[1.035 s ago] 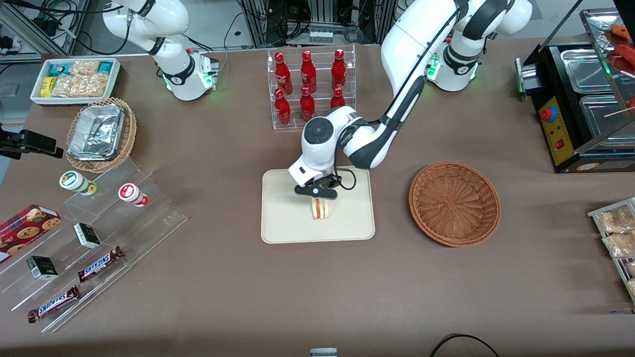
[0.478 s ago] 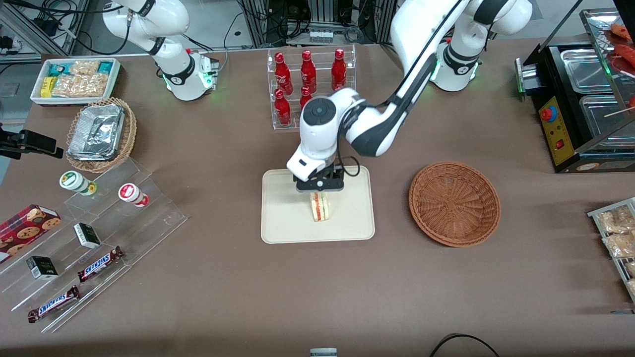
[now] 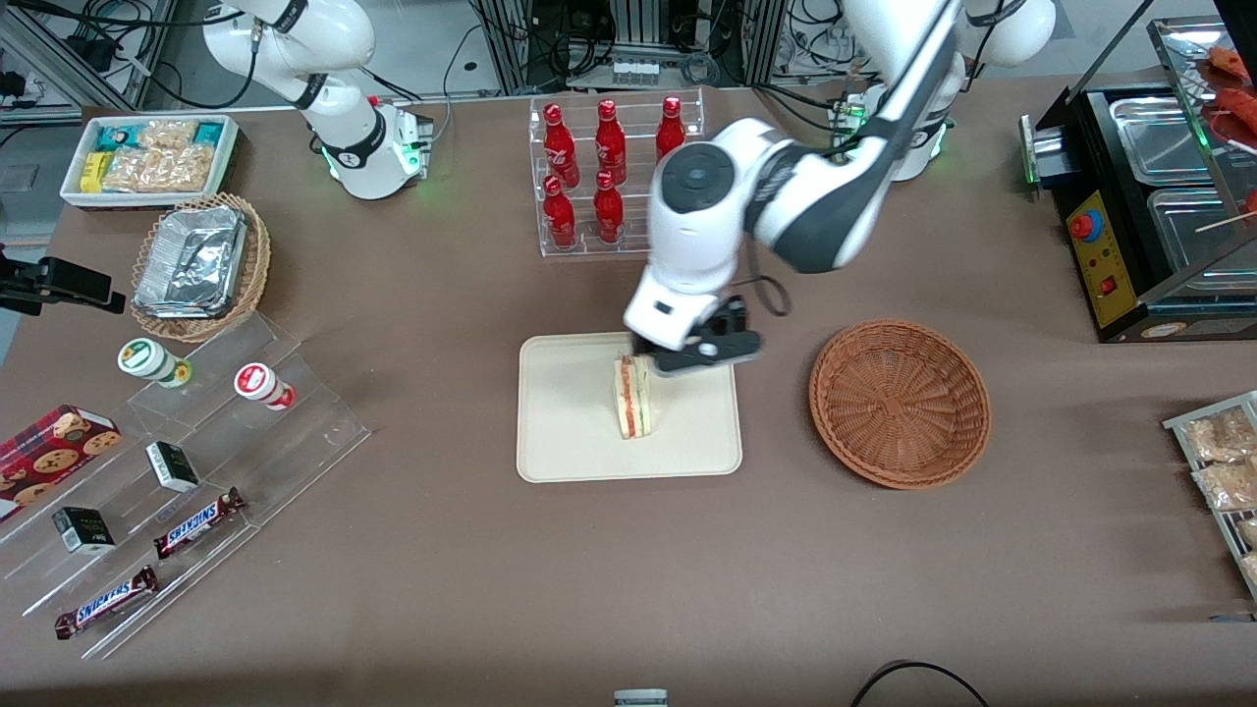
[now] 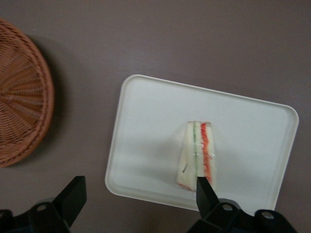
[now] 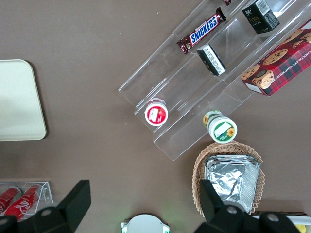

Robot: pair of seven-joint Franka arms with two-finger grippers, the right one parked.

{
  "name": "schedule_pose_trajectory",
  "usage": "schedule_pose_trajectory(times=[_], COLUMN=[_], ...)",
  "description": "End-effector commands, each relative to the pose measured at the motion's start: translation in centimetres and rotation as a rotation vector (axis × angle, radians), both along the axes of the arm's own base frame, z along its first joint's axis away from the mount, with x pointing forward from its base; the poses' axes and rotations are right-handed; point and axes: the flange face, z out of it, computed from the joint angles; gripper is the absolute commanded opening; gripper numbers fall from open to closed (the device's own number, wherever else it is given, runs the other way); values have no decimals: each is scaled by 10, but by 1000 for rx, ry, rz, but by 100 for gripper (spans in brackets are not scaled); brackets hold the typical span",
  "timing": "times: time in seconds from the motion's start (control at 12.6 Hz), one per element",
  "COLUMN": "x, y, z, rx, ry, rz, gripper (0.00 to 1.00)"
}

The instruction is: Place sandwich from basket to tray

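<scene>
While the hand (image 3: 699,352) hangs with its fingers (image 4: 73,196) spread wide and holding nothing, the rack of red bottles (image 3: 611,172) stands farther from the front camera than it, and the basket (image 3: 899,401) sits apart toward the working arm's end of the table (image 3: 628,570). Nothing lies between hand and sandwich (image 3: 633,396). This white-bread wedge, with red-orange and green filling layers, rests just below the hand near the middle of the tray (image 3: 570,442); its long axis runs toward the front camera, parallel to the tray's short sides.
</scene>
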Motion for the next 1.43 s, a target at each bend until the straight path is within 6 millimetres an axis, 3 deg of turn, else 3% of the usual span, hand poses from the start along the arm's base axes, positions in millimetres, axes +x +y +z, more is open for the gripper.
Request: schedule_pose_trajectory(times=[0.0,0.32,0.56,0.96,1.12,1.35], x=[9,24,18,-8,-8,-2], y=[67,175,250,334,349,344], z=[50,104,146,172,173,174], rx=[26,49,23,8,3,2], ry=[50,104,131,118,123,117], rz=[-39,-172,-250,-346,-392,-383], gripper=[100,100,100,100,100,100])
